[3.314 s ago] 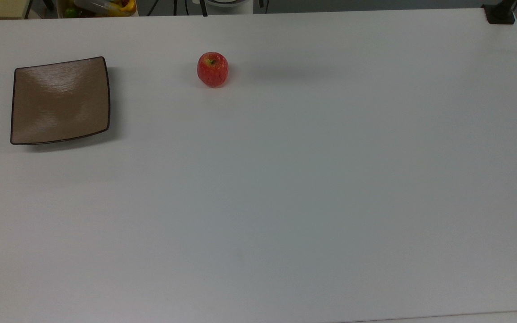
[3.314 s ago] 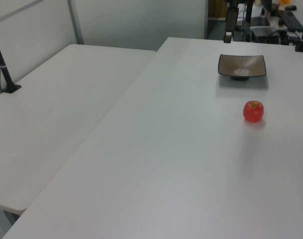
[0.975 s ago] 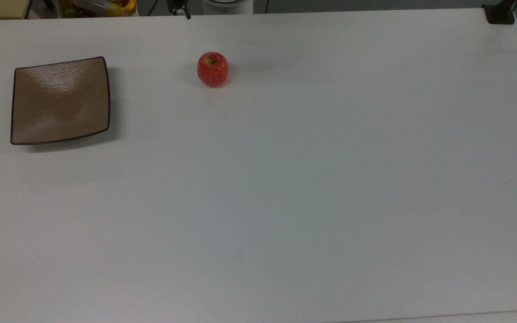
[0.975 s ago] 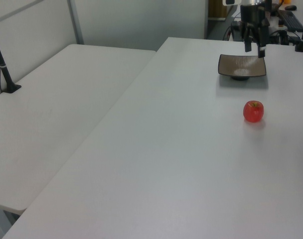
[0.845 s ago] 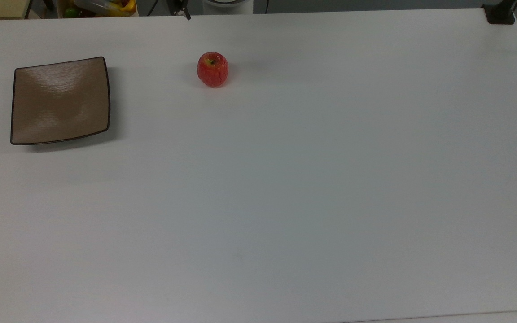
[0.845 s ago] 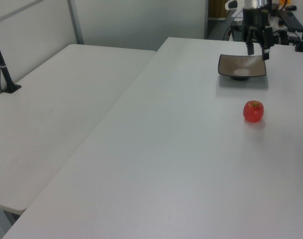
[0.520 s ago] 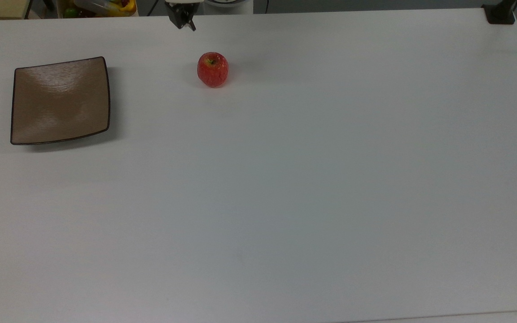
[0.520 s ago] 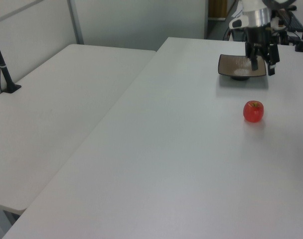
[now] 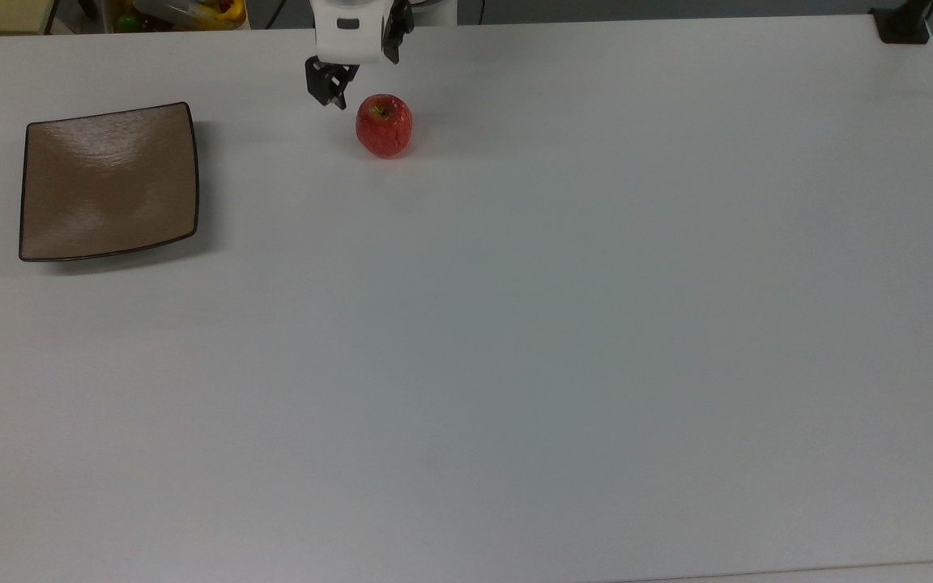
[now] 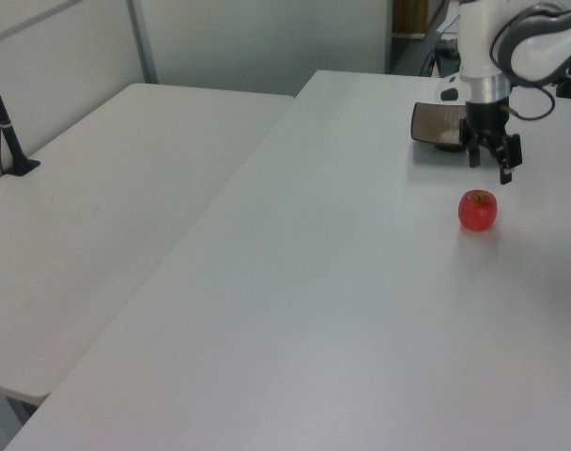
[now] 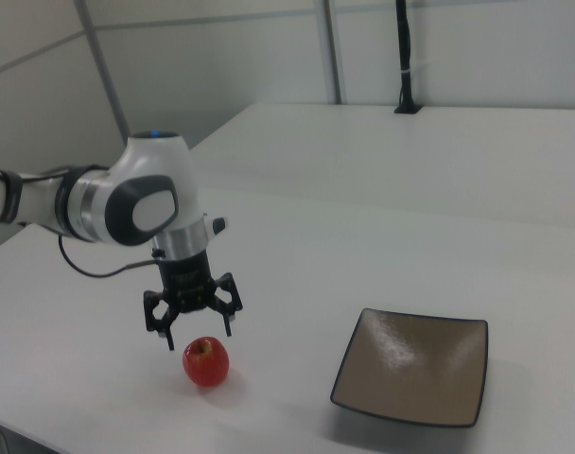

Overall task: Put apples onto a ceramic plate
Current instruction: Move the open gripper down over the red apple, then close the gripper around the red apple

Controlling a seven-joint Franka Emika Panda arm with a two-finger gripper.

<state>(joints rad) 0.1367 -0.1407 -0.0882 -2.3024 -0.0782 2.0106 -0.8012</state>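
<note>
A small red apple point(image 9: 384, 125) point(image 10: 477, 209) point(image 11: 205, 361) sits on the white table, upright with its stem up. The square tan-brown ceramic plate point(image 9: 108, 182) point(image 11: 410, 378) lies bare, well off to the top view's left of the apple. In the left view the arm covers part of the plate point(image 10: 434, 123). My gripper point(image 9: 327, 87) point(image 10: 489, 164) point(image 11: 195, 331) hangs pointing down, a little above the apple. Its fingers are spread open with nothing between them, and they do not touch the fruit.
A black post base point(image 9: 902, 28) stands at the table's corner in the top view's upper right. A bin of coloured items point(image 9: 191, 12) sits beyond the far edge. A second white table point(image 10: 98, 207) with a black post point(image 10: 8, 132) adjoins in the left view.
The arm has come in from the far edge and lowered, moving from over the plate's side toward the apple. Apple and plate have stayed put.
</note>
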